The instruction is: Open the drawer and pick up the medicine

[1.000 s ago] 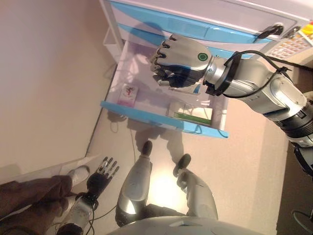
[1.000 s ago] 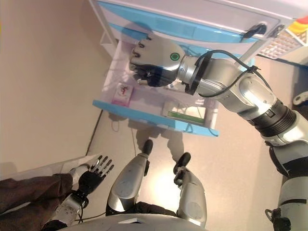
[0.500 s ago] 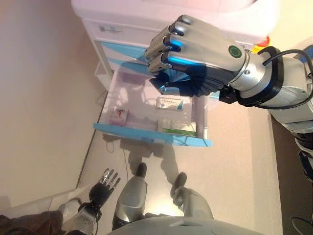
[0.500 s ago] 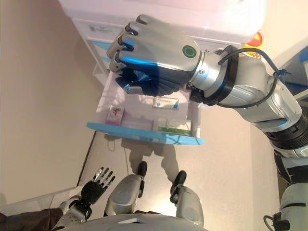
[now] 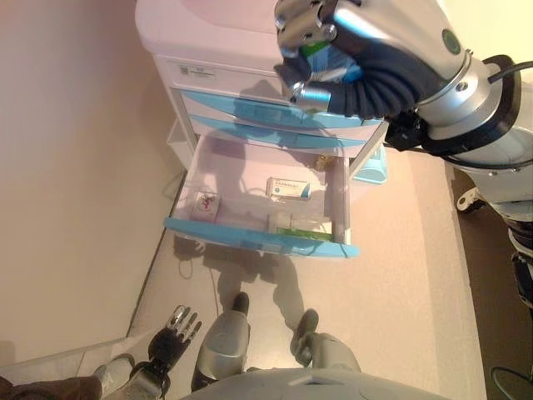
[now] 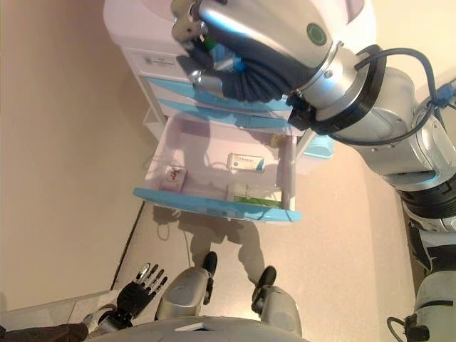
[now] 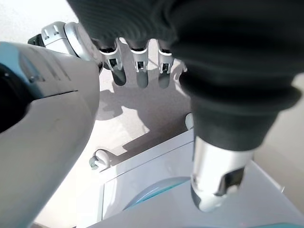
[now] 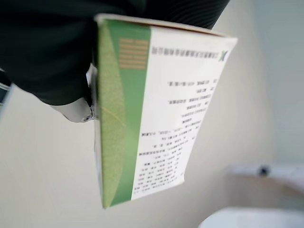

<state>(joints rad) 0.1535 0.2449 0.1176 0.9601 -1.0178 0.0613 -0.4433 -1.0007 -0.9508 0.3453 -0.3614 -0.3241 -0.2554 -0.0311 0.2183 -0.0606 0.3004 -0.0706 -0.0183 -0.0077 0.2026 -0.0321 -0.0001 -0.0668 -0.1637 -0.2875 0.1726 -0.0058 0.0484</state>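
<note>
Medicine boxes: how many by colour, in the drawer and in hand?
Green-and-white cardboard box, held in the right hand: 1
Green-and-white box at the open drawer's front: 1
Blue-and-white box: 1
Pink-and-white box: 1
Total: 4

The open drawer (image 5: 250, 237) of the white and blue cabinet (image 5: 208, 71), which stands on the beige floor (image 5: 416, 283), holds a small pink-printed box (image 5: 205, 205), a white box (image 5: 288, 188) and a green-edged box (image 5: 304, 227).
</note>
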